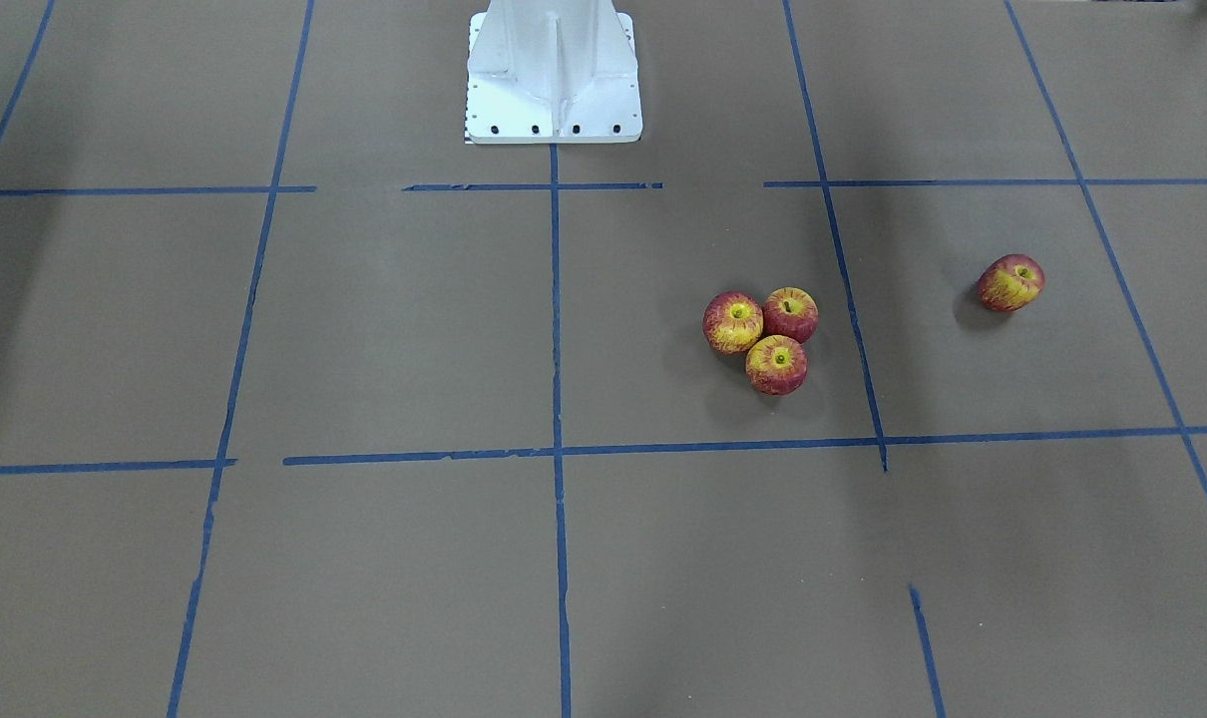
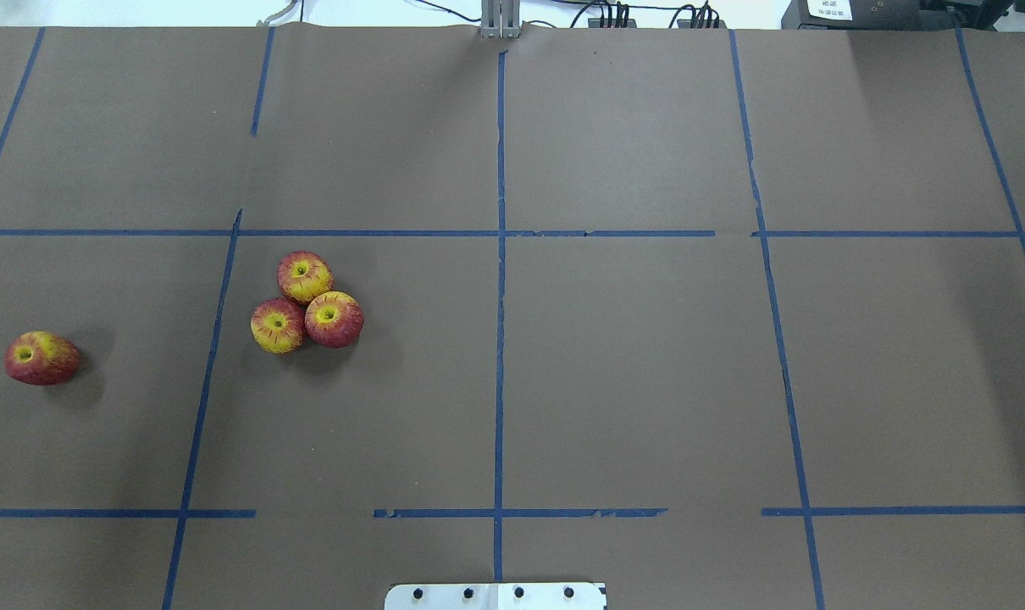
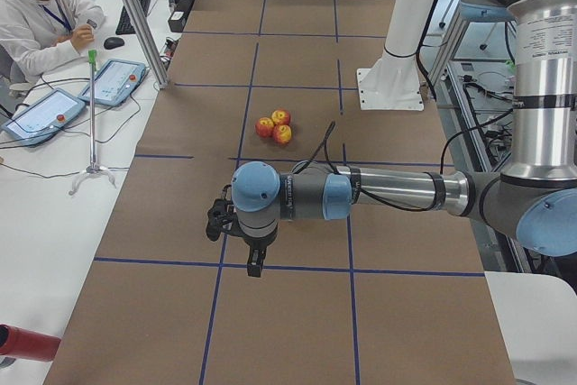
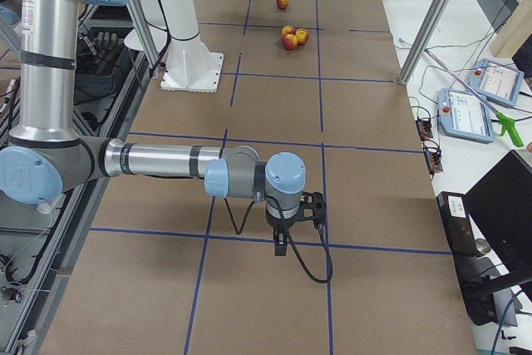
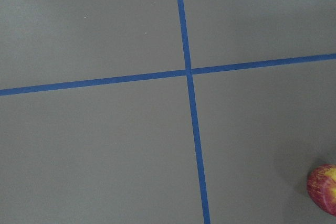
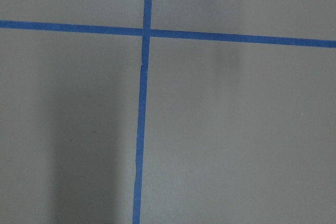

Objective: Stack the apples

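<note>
Three red-and-yellow apples [image 1: 776, 364] sit touching in a cluster on the brown table, all upright; the cluster also shows in the overhead view [image 2: 305, 275], the exterior left view [image 3: 273, 126] and the exterior right view [image 4: 291, 36]. A fourth apple [image 1: 1010, 282] lies alone, tilted, farther toward the robot's left [image 2: 41, 357]. Its edge shows at the bottom right of the left wrist view [image 5: 323, 189]. My left gripper [image 3: 255, 266] shows only in the exterior left view and my right gripper [image 4: 281, 245] only in the exterior right view. Both hang above bare table, and I cannot tell whether they are open or shut.
The brown paper table is marked with a grid of blue tape lines [image 2: 500, 339]. The white robot base [image 1: 554, 75] stands at the middle of the robot's side. An operator [image 3: 41, 6] sits at a side desk with tablets. The right wrist view shows only table and tape.
</note>
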